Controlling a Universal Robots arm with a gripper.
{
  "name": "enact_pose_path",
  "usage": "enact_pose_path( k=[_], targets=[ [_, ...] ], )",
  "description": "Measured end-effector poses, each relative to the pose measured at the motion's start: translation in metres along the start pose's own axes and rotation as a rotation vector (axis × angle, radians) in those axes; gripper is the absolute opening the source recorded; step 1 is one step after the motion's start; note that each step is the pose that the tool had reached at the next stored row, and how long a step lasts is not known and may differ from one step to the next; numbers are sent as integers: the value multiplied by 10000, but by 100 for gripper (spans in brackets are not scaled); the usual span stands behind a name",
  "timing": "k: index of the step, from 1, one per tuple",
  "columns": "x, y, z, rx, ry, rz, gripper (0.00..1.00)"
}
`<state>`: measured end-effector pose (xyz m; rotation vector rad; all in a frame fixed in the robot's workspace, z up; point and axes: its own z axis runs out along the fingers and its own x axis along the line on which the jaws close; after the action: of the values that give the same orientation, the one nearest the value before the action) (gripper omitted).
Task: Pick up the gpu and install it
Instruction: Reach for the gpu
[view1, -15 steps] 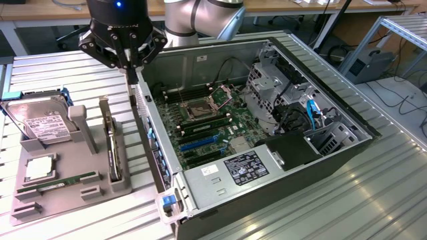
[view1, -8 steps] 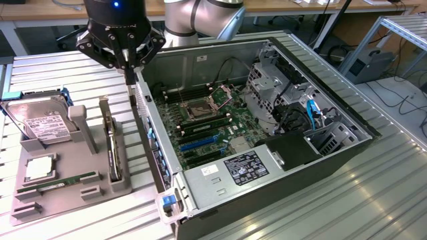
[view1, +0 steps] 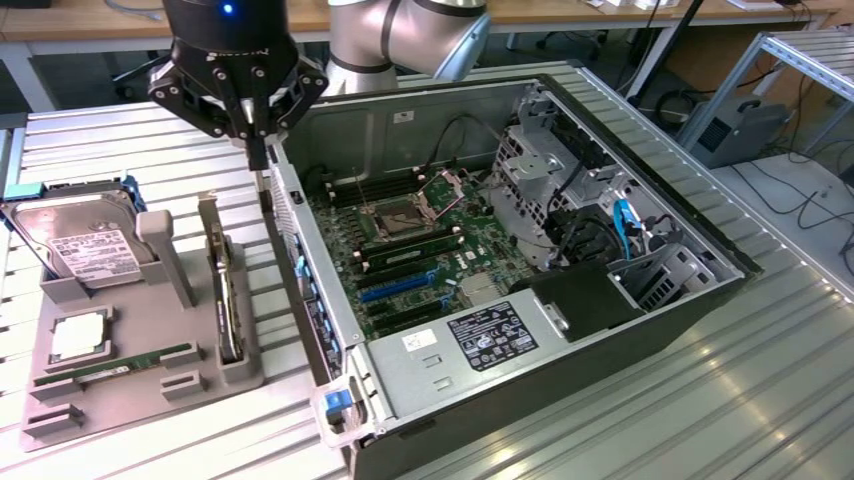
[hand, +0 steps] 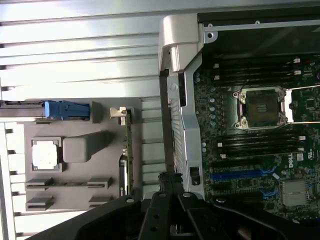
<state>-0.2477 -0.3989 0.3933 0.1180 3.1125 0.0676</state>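
I see a ribbed metal tabletop (view1: 667, 400) spreading under and around the gripper (view1: 254, 160), with bright glare on its slats. Behind the gripper runs a wooden desk (view1: 67, 28). Well off to its side, on the exterior view's right, an aluminium frame (view1: 801, 50) stands over a pale grey floor (view1: 814, 240) strewn with black cables (view1: 781, 190).

White "DELL" lettering stands on the motherboard (hand: 250, 150) beside the blue expansion slot (hand: 240, 175); the power supply sticker (view1: 491, 335) is illegible.
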Motion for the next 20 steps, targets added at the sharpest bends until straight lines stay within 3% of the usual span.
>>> enact_pose_path(
  k=[20],
  targets=[
    [69,-5,-2,0,1,0,11]
  ],
)
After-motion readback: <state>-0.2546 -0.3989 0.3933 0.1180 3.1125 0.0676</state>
